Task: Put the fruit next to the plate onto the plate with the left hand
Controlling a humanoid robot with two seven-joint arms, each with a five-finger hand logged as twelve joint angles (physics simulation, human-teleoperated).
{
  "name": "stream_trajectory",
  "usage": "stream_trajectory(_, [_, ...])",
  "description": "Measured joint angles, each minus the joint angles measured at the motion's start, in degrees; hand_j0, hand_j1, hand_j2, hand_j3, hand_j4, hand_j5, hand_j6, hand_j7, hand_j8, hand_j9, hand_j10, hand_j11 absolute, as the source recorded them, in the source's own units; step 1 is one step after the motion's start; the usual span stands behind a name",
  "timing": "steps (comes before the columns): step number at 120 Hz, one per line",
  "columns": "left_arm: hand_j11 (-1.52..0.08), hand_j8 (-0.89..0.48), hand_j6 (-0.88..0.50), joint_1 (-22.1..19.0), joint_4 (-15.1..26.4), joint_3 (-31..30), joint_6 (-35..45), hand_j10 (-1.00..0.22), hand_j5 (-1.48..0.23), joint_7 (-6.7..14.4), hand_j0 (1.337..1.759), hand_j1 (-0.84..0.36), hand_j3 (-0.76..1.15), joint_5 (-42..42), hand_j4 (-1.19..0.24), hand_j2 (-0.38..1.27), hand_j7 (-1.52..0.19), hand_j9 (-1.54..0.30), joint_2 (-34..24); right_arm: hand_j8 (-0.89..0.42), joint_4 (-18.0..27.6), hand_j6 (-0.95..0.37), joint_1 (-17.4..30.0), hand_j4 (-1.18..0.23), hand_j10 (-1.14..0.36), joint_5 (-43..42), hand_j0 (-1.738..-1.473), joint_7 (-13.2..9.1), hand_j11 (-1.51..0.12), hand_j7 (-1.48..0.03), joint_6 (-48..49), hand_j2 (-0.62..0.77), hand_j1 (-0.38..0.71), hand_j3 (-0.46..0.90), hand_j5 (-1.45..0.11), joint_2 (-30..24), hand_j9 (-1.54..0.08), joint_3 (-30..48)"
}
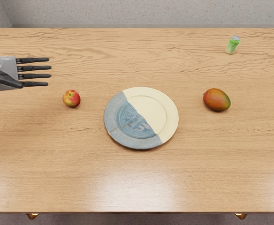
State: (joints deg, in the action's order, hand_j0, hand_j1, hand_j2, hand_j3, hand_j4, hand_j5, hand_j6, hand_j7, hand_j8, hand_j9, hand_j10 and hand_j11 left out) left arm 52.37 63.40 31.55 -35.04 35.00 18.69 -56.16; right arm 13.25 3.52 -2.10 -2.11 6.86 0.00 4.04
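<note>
So the robot's left hand [16, 72] comes in at the left edge of the table [137, 187], about level with the far half of it. It's open, with the fingers [34, 68] stretched out straight and pointing right, and it's holding nothing. A bit to the right of it and closer to the near edge sits a small red-and-yellow apple [71, 98], well clear of the hand and resting on the wood, not on the plate. Next is the plate [163, 112], pretty much in the middle of the table, half blue-gray and half cream, with nothing on it. The apple is near its left rim but not touching it. On the other side, near the right rim with a similar gap, lies a red-and-green mango [216, 100]. Way off toward the far right corner there's a green can [232, 44], standing a bit tilted and well apart from everything else.
</note>
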Motion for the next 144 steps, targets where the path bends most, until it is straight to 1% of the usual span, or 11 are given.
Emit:
stream_trajectory(22, [-0.02,-0.01,-0.01,0.13,-0.08,-0.21,-0.01,-0.01,-0.02,0.00,1.658,0.33,0.00,-0.45,-0.01,0.00,-0.02,-0.02,-0.49,-0.01,0.01,-0.01,0.00,-0.01,-0.01,0.00,-1.658,0.00,-0.02,-0.02,0.00,0.00,-0.33,0.00,-0.02,0.00,-0.02,0.00])
stream_trajectory(29, [-0.01,-0.01,-0.01,1.78,-0.05,-0.11,-0.02,-0.01,-0.01,0.00,1.658,0.34,0.00,-3.62,-0.01,0.00,-0.01,-0.01,0.27,-0.01,0.02,-0.01,0.00,-0.01,-0.01,0.00,-1.658,0.00,-0.02,-0.02,0.00,0.00,-0.33,0.00,-0.02,0.00,-0.02,0.00])
stream_trajectory(34, [-0.01,-0.01,-0.01,4.38,-0.01,0.00,-0.03,-0.01,-0.01,0.00,1.658,0.34,0.00,-6.73,-0.01,0.00,-0.01,-0.01,0.57,-0.01,0.02,-0.01,0.00,-0.01,-0.01,0.00,-1.658,0.00,-0.02,-0.02,0.00,0.00,-0.33,0.00,-0.02,0.00,-0.02,0.00])
stream_trajectory(58, [-0.05,-0.04,-0.04,11.65,0.30,0.23,0.00,-0.04,-0.05,0.00,1.658,0.30,0.00,-31.08,-0.04,0.01,-0.05,-0.05,11.49,-0.01,0.02,-0.01,0.00,-0.01,-0.01,0.00,-1.658,0.00,-0.02,-0.02,0.00,0.00,-0.33,0.00,-0.02,0.00,-0.02,0.00])
stream_trajectory(66, [-0.07,-0.05,-0.05,12.56,0.36,0.09,0.38,-0.05,-0.07,0.00,1.658,0.28,0.00,-40.17,-0.05,0.01,-0.07,-0.07,16.71,-0.01,0.02,-0.01,0.00,-0.01,-0.01,0.00,-1.658,0.00,-0.02,-0.02,0.00,0.00,-0.33,0.00,-0.02,0.00,-0.02,0.00])
stream_trajectory(78, [-0.09,-0.07,-0.07,12.92,0.48,-0.41,6.06,-0.07,-0.09,0.00,1.658,0.27,0.00,-55.23,-0.07,0.01,-0.09,-0.09,20.67,-0.01,0.02,-0.01,0.00,-0.02,-0.01,0.00,-1.658,0.00,-0.02,-0.02,0.00,0.00,-0.33,0.00,-0.02,0.00,-0.02,0.00])
stream_trajectory(84, [-0.09,-0.07,-0.07,14.53,0.52,-2.78,10.67,-0.07,-0.09,0.00,1.658,0.26,0.00,-62.02,-0.07,0.01,-0.09,-0.09,22.67,-0.01,0.02,-0.01,0.00,-0.01,-0.01,0.00,-1.658,0.00,-0.02,-0.02,0.00,0.00,-0.33,0.00,-0.02,0.00,-0.02,0.00])
stream_trajectory(94, [-0.09,-0.07,-0.07,18.37,0.52,-11.63,20.92,-0.07,-0.09,0.00,1.658,0.26,0.00,-70.21,-0.07,0.01,-0.09,-0.09,24.42,-0.01,0.02,-0.01,0.00,-0.01,-0.01,0.00,-1.658,0.00,-0.02,-0.02,0.00,0.00,-0.33,0.00,-0.02,0.00,-0.02,0.00])
stream_trajectory(106, [-0.09,-0.07,-0.07,17.52,0.50,-19.61,29.85,-0.07,-0.09,0.00,1.658,0.27,0.00,-75.96,-0.07,0.01,-0.09,-0.09,24.50,-0.01,0.02,-0.01,0.00,-0.01,-0.01,0.00,-1.658,0.00,-0.02,-0.02,0.00,0.00,-0.33,0.00,-0.02,0.00,-0.02,0.00])
stream_trajectory(123, [-0.08,-0.07,-0.07,17.43,0.46,-24.97,35.14,-0.07,-0.08,0.00,1.658,0.27,0.00,-78.72,-0.07,0.01,-0.08,-0.08,28.68,-0.01,0.02,-0.01,0.00,-0.01,-0.01,0.00,-1.658,0.00,-0.02,-0.02,0.00,0.00,-0.33,0.00,-0.02,0.00,-0.02,0.00])
stream_trajectory(144, [-0.08,-0.06,-0.06,16.78,0.42,-27.73,36.71,-0.06,-0.08,0.00,1.658,0.28,0.00,-79.49,-0.06,0.01,-0.08,-0.08,31.47,-0.01,0.02,-0.01,0.00,-0.01,-0.01,0.00,-1.658,0.00,-0.02,-0.02,0.00,0.00,-0.33,0.00,-0.02,0.00,-0.02,0.00])
